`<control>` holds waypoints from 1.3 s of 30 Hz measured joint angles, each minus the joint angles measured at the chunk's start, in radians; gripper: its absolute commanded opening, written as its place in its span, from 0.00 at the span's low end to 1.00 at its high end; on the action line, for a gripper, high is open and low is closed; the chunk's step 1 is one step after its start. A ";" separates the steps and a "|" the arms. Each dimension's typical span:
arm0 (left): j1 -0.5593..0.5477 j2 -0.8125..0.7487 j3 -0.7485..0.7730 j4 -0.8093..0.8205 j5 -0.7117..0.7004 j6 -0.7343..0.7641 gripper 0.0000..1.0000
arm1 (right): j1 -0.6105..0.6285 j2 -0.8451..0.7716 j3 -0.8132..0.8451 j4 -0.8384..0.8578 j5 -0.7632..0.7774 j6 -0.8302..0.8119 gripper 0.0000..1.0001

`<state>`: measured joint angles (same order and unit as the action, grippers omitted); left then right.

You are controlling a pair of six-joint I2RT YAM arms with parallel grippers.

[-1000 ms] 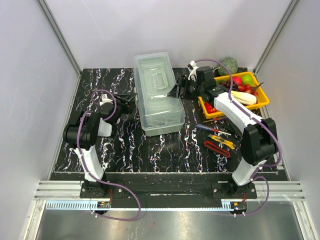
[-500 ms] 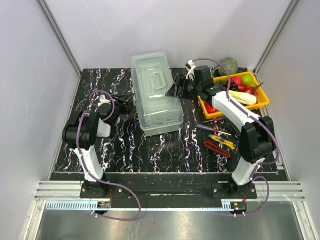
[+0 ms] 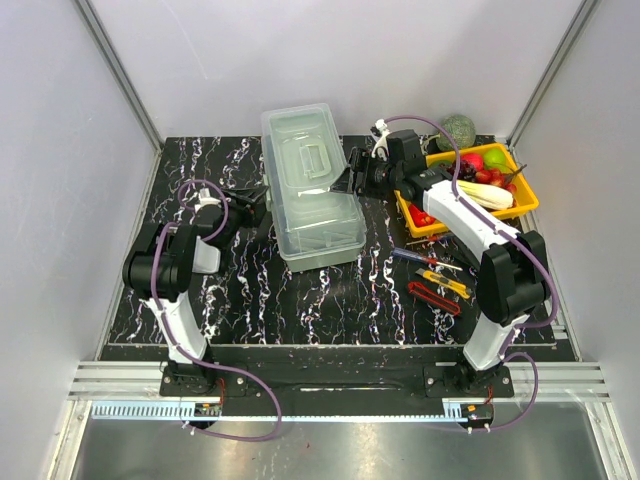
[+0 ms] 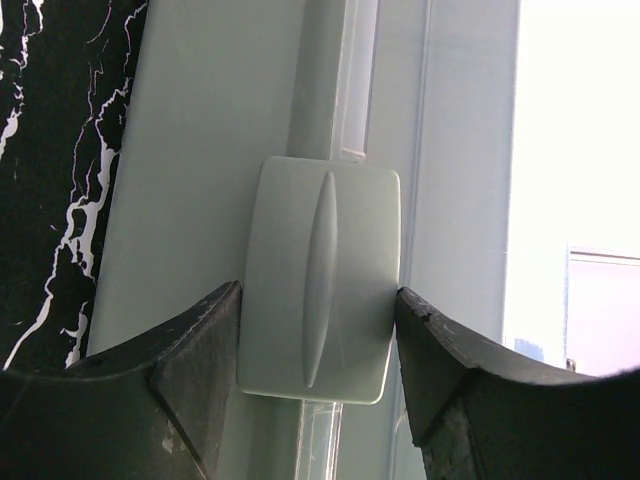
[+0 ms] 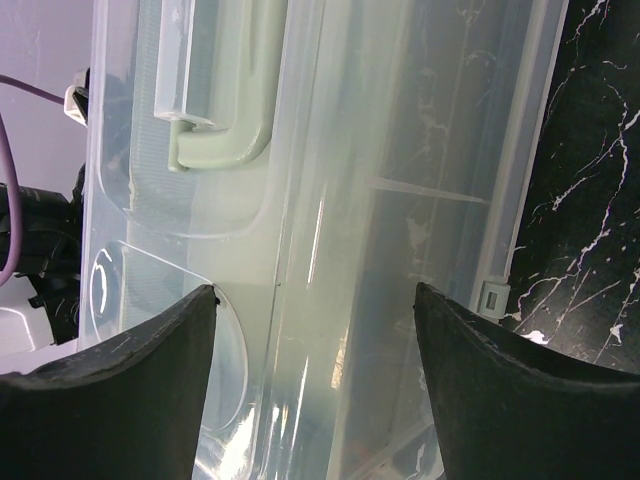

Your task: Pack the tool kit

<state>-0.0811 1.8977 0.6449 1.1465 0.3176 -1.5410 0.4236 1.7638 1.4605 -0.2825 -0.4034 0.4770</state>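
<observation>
Overhead view: the toolbox [image 3: 312, 195], pale grey-green with a clear lid [image 3: 298, 150], lies lengthwise on the black marbled bench [image 3: 250, 290], reaching from the far edge toward the centre. The lid's far part sits offset to the left of the base.

Left wrist view: the left gripper [image 4: 318, 295] is at the box's left long side. Its fingers [image 4: 200, 370] press against both edges of a ribbed grey latch [image 4: 320, 250], clamping it.

Right wrist view: the right gripper [image 5: 315, 290] meets the right long side. Its fingers [image 5: 130, 390] are spread wide over the lid and straddle the box's right edge, and the top handle [image 5: 215, 90] shows beyond them.

Right half of the bench: a screwdriver [image 3: 420, 257], a yellow utility knife [image 3: 445, 282] and a red utility knife [image 3: 433, 298] lie loose and well apart from the box. An orange-yellow tray [image 3: 525, 205] of produce occupies the far right corner.
</observation>
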 measured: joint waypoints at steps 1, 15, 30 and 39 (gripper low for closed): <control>0.000 -0.006 0.000 -0.006 0.000 0.008 0.08 | 0.000 0.000 0.001 -0.002 0.000 0.000 0.79; 0.010 -0.233 0.028 -0.335 -0.024 0.204 0.06 | 0.002 0.008 0.013 -0.007 0.002 0.026 0.79; 0.020 -0.241 -0.030 -0.271 -0.034 0.169 0.09 | 0.008 0.016 0.026 -0.018 0.002 0.026 0.78; 0.045 -0.151 -0.117 -0.043 -0.032 0.022 0.16 | 0.024 0.027 0.037 -0.021 0.002 0.032 0.78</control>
<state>-0.0357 1.7462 0.5282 1.1038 0.2859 -1.5192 0.4473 1.7912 1.4975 -0.3035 -0.4011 0.5095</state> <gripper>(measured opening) 0.626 0.786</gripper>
